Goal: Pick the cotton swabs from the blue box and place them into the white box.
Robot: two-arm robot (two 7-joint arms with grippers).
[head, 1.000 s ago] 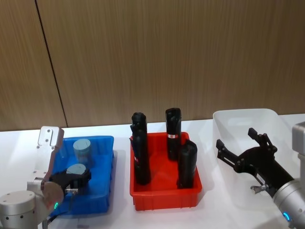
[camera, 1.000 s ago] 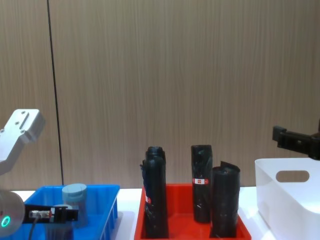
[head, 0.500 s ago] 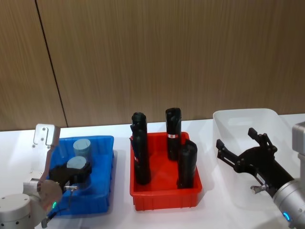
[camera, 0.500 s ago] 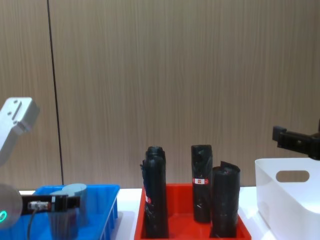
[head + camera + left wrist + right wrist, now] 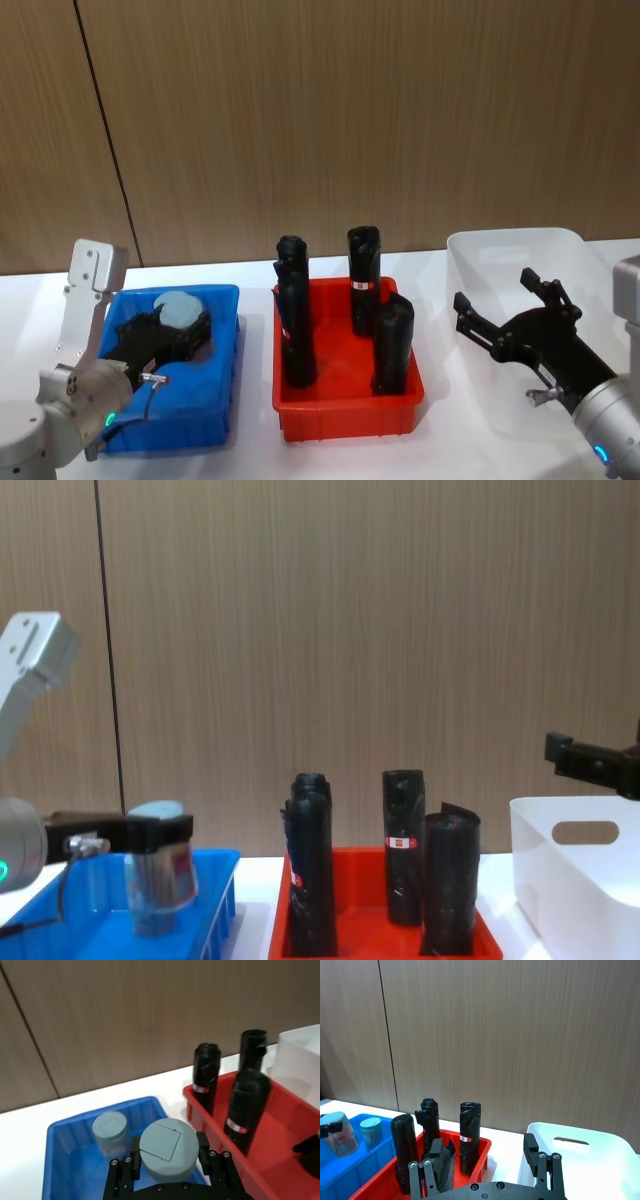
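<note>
Holds one jar (image 5: 160, 875) in the left gripper (image 5: 155, 832), fingers clamped on its sides just under the lid. Has it over the blue box (image 5: 205, 412), slightly tilted and seemingly raised off the floor, though how far cannot be told. Leaves a second jar (image 5: 110, 1130) standing upright in the blue box, just beyond the held one. Shows no jar inside the white box (image 5: 512, 243), at least in the part of the interior not hidden by the right gripper (image 5: 492, 287). Hovers that gripper over the near left part of the white box, fingers spread wide and empty. Has a red tray (image 5: 345, 422) of black rolls (image 5: 392, 345) between the two boxes, so must cross it on the way over. Counts, by this, as an early stage: nothing delivered, first jar grasped, carry and release to come. Needs the same again for the second jar. May call for a hand-over to the waiting right gripper, given how far the white box sits from the left arm; a guess only.
</note>
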